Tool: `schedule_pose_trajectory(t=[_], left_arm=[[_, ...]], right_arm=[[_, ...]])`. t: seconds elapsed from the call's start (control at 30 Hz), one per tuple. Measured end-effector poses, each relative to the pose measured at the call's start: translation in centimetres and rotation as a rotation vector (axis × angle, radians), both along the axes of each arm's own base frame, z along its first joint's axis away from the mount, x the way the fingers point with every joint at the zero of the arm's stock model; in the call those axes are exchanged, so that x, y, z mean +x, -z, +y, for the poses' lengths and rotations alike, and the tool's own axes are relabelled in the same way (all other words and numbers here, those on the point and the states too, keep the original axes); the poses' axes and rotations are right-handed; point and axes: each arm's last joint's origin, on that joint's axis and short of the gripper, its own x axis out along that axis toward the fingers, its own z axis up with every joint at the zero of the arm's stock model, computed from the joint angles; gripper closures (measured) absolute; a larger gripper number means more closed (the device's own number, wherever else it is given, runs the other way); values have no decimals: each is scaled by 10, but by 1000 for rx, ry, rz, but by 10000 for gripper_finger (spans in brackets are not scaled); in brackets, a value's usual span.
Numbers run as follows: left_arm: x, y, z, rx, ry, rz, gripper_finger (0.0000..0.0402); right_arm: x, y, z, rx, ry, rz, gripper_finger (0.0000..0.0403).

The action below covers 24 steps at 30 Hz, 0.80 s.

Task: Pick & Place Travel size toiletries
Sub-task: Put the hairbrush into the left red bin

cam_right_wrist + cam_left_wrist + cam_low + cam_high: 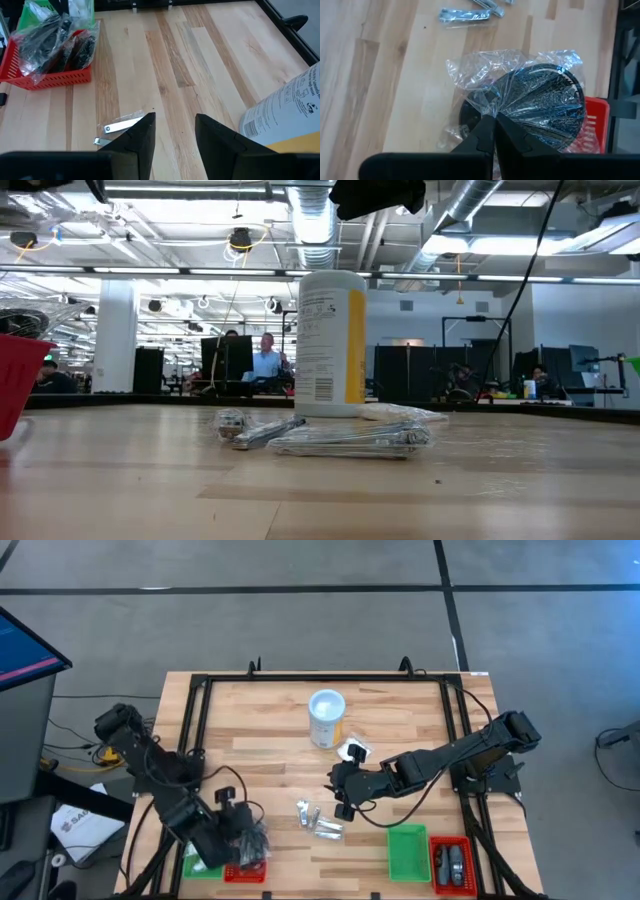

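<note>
Over the red tray (598, 111), left gripper (493, 131) pinches a black packet (545, 107) (label unreadable); right gripper (174, 131) spread.

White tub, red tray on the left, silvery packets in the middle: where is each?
tub (326, 718), high view, its lid.
red tray (47, 78), right wrist view, front wall.
silvery packets (350, 439), low view, wrapper middle.

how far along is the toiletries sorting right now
Partly done. The red tray on the right already holds dark packets, and the red tray on the left has black wrapped ones. In hand: the left gripper is shut on a round black clear-wrapped packet above that left tray. Left: the silvery wrapped packets mid-table and a white packet near the open right gripper.
</note>
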Motion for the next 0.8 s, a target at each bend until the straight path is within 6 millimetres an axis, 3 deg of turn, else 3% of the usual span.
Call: schedule_pose_trajectory(t=[0.53, 0.8], left_arm=[[9, -6, -40, 61, 64, 105, 401], [14, 8, -51, 185, 26, 230, 401]], right_arm=[[0, 0, 0, 0, 1, 0, 274], [0, 0, 0, 0, 0, 0, 274]])
